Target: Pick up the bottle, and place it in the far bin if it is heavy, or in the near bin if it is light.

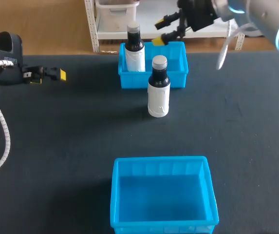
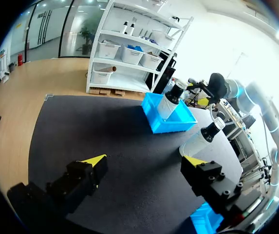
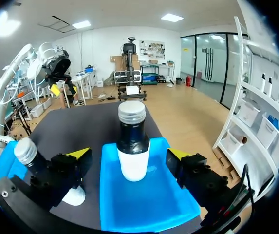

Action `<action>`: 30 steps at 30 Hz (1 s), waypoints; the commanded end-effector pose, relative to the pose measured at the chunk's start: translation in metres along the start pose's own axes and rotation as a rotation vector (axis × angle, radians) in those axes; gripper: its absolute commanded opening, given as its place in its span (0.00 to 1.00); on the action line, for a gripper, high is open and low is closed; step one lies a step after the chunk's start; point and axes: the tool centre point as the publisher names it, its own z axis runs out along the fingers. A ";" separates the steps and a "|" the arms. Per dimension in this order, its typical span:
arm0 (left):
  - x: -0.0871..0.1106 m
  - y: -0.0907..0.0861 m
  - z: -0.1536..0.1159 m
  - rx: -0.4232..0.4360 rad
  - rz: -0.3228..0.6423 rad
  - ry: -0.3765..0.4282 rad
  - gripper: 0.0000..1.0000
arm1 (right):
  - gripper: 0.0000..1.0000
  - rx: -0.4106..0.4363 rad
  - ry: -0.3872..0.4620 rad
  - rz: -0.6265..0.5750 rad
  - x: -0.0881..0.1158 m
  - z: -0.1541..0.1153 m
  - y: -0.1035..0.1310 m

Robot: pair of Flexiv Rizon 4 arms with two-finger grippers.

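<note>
Going for the bottle (image 1: 158, 92) that stands upright on the table (image 1: 56, 146), mid-table, near the far bin's (image 1: 178, 78) front wall but clear of it. A second bottle (image 1: 135, 51) sits in the left half of that bin and is not my target. The near bin (image 1: 161, 163) is at the table's near edge with nothing in it.

The right gripper (image 1: 159, 31) hangs above the far bin's back edge, jaws wide, holding nothing. The left gripper (image 2: 144, 163) is by the table's left edge, also wide and holding nothing.

How I'd run the pick:
- Use the right arm, since it looks closer.
- Cross over the bin high enough to clear the binned bottle's cap.
- Come down in front of the bin with the fingers to the bottle's left and right, not front and back, so neither clips the bin wall.
- Grip the white body below the dark shoulder, not the cap.
- Centre before closing. It's tall and narrow, so I expect an off-centre touch would tip it.
- Lift straight up and slowly, keeping it upright, so the load reading is clean enough to decide the bin.
</note>
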 end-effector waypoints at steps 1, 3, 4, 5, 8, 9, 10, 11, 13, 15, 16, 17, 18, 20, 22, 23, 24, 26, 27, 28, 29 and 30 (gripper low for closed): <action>0.000 0.000 0.000 0.000 0.000 0.000 1.00 | 1.00 -0.102 -0.015 0.003 0.009 -0.023 0.003; 0.000 0.000 0.000 0.000 0.000 0.000 1.00 | 1.00 -0.092 -0.015 0.004 0.013 -0.032 0.007; 0.000 0.000 0.000 0.000 0.000 0.000 1.00 | 1.00 -0.088 -0.016 0.005 0.014 -0.035 0.008; 0.000 0.000 0.000 0.000 0.000 0.000 1.00 | 1.00 -0.084 -0.017 0.005 0.016 -0.040 0.011; 0.000 0.000 0.000 0.000 0.000 0.000 1.00 | 1.00 -0.077 -0.018 0.002 0.022 -0.051 0.018; 0.000 0.000 0.000 0.000 0.000 0.000 1.00 | 1.00 -0.074 -0.019 0.000 0.024 -0.054 0.020; 0.000 0.000 0.000 0.000 0.000 0.000 1.00 | 1.00 -0.072 -0.021 -0.002 0.026 -0.058 0.022; 0.000 0.000 0.000 0.000 0.000 0.000 1.00 | 1.00 -0.068 -0.022 -0.004 0.028 -0.061 0.025; 0.000 0.000 0.000 0.000 0.000 0.000 1.00 | 1.00 -0.063 -0.026 -0.007 0.031 -0.067 0.028; 0.000 0.000 0.000 0.000 0.000 0.000 1.00 | 1.00 -0.058 -0.029 -0.010 0.034 -0.073 0.032; 0.000 0.000 0.000 0.000 0.000 0.000 1.00 | 1.00 -0.055 -0.028 -0.014 0.035 -0.076 0.035; 0.000 0.000 0.000 0.000 0.000 0.000 1.00 | 1.00 -0.054 -0.027 -0.016 0.036 -0.077 0.036; 0.000 0.000 0.000 0.000 0.000 0.000 1.00 | 1.00 -0.052 -0.023 -0.022 0.038 -0.081 0.040; 0.000 0.000 0.000 0.000 0.000 0.000 1.00 | 1.00 -0.050 -0.021 -0.027 0.041 -0.085 0.045; 0.000 0.000 0.000 0.000 0.000 0.000 1.00 | 1.00 -0.046 -0.018 -0.034 0.043 -0.088 0.051; 0.000 0.000 0.000 0.000 0.000 0.000 1.00 | 1.00 -0.043 -0.019 -0.037 0.044 -0.090 0.054; 0.000 0.000 0.000 0.000 0.000 0.000 1.00 | 1.00 -0.038 -0.019 -0.040 0.045 -0.092 0.057; 0.000 0.000 0.000 0.000 0.000 0.000 1.00 | 1.00 -0.032 -0.019 -0.043 0.045 -0.093 0.064; 0.000 0.000 0.000 0.000 0.000 0.000 1.00 | 1.00 -0.023 -0.018 -0.045 0.046 -0.093 0.068; 0.000 0.000 0.000 0.000 0.000 0.000 1.00 | 1.00 -0.018 -0.019 -0.044 0.046 -0.093 0.072; 0.000 0.000 0.000 0.000 0.000 0.000 1.00 | 1.00 -0.012 -0.024 -0.042 0.047 -0.093 0.076; 0.000 0.000 0.000 0.000 0.000 0.000 1.00 | 1.00 -0.001 -0.024 -0.042 0.047 -0.093 0.079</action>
